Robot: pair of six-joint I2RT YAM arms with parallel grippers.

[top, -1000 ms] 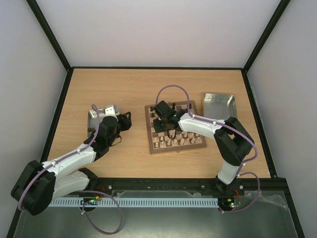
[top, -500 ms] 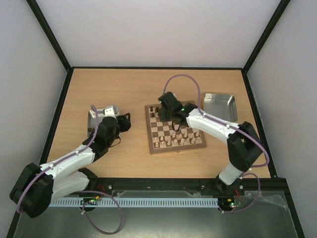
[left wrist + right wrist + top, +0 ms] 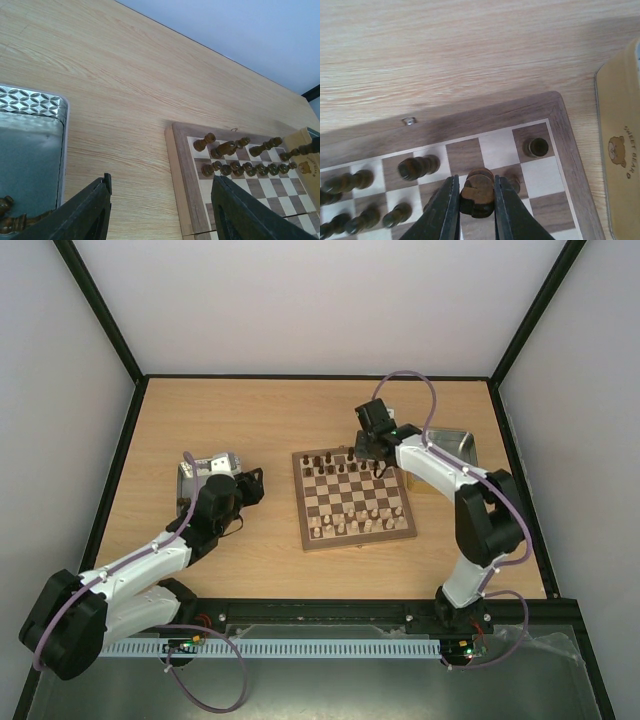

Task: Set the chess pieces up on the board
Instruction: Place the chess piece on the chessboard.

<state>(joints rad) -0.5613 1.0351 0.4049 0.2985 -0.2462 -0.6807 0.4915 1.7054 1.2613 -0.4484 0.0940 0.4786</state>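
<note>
Spotted the chess pieces [image 3: 330, 460], dark brown turned wood with rounded knobs, lined up in two rows along the far edge of the board [image 3: 357, 539]. Caught the held piece [image 3: 478, 196], glossy and blunt-topped, pinched between the slim black fingers [image 3: 447, 210] of the right pincer [image 3: 476, 184], closed snug on it over the far right corner squares; could not tell whether its base touched the wood. Noted the corner piece [image 3: 538, 146] upright on the dark corner square nearby.

Made out smooth cream and dark brown checks, a mid-brown border, and a small metal clasp [image 3: 409, 120] on the far edge. Saw pale cream pieces [image 3: 350, 525] on the near rows. Found a pale-yellow box [image 3: 620, 150] printed with a bear just off the right edge.

Had the left pincer [image 3: 161, 180] gaping wide, gripping nothing, over the light-grained tabletop [image 3: 125, 75] beside a shiny embossed metal tray [image 3: 30, 100] with a few more dark pieces inside. Glimpsed the inside of the bear box, plain metal, past the right arm.
</note>
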